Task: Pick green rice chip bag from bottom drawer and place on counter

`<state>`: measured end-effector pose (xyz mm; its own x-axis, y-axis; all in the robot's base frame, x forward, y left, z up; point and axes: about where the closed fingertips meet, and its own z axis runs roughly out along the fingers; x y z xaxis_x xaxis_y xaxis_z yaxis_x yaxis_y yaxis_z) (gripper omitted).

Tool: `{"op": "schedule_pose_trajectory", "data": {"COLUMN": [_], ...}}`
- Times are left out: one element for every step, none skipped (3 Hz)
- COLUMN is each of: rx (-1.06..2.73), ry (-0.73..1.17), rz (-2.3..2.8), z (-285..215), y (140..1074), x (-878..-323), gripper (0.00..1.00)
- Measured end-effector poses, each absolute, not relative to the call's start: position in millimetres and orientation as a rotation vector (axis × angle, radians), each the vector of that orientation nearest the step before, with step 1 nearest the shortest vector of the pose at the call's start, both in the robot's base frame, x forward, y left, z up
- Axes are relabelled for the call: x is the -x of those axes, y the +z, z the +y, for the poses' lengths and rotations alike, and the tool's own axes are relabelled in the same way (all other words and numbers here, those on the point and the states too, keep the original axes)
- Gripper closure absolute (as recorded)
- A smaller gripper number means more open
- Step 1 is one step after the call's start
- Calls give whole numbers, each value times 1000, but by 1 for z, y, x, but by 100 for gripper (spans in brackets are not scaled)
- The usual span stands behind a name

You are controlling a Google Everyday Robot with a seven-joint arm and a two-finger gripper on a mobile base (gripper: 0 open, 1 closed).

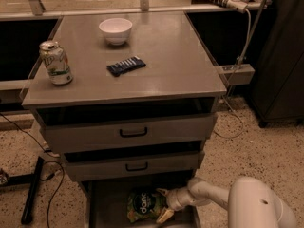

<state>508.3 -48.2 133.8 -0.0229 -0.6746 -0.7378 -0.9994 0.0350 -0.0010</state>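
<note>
The green rice chip bag (141,204) lies flat on the floor of the pulled-out bottom drawer (104,208), with its dark circle and white lettering facing up. My gripper (163,204) is low inside that drawer, at the bag's right edge. Its fingers (165,216) are spread apart, one towards the back and one towards the front, and they hold nothing. The white arm comes in from the lower right. The counter (161,80) is the grey cabinet top, well above the drawer.
On the counter stand a green-white soda can (55,63) at the left, a white bowl (115,30) at the back and a dark blue wrapper (126,65) in the middle. Two grey drawers with black handles (133,133) overhang the bottom drawer. A black stand leg (33,189) and cables lie on the floor at the left.
</note>
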Motion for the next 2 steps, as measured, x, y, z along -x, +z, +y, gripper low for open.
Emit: {"op": "schedule_pose_trajectory", "data": {"rx": [1696, 1696], "ry": [746, 746], "rz": [1756, 1756], "z": [-48, -48], "y": [134, 134], "x": [-508, -508], "gripper": [42, 65]}}
